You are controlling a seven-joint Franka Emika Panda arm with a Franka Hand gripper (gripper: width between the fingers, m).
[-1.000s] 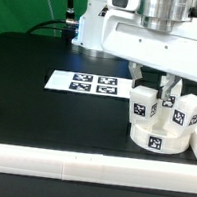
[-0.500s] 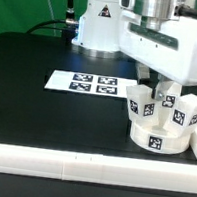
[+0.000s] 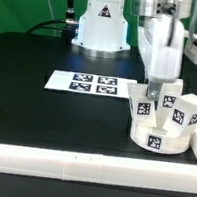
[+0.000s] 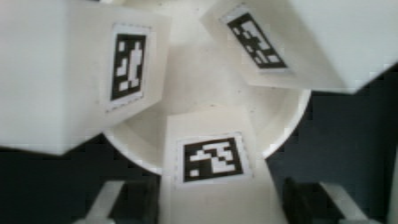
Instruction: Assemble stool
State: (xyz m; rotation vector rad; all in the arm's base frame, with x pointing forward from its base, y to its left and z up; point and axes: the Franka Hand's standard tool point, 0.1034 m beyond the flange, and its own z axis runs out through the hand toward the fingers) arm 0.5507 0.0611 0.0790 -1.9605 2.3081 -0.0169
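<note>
White plastic seat (image 3: 158, 141): a thick round disc with a small black-and-white square tag on its side. It sits on the black table (image 3: 37, 88) at the exterior view's right, close to the white rail (image 3: 77, 168) at the front.
Legs, exterior view: three short blocky white legs stand up on the seat, each with a tag. The left leg (image 3: 141, 105), the middle leg (image 3: 168, 99) and the right leg (image 3: 191, 111) lean a little apart.
Marker board (image 3: 85, 84): flat, thin and white, lying on the table well apart from the stool.
Gripper (image 3: 165, 87): comes straight down over the left leg, and its fingers pinch that leg near the top.
Change: a second ago the wide white arm body filled the top right; now it has turned, so it looks narrow (the seat itself has not moved).
Wrist view, legs: one tagged leg (image 4: 214, 155) lies between the two grey fingers (image 4: 112, 203), held snug. Two more tagged blocks (image 4: 98, 70) (image 4: 285, 45) stand beyond it on the round seat (image 4: 151, 135).
</note>
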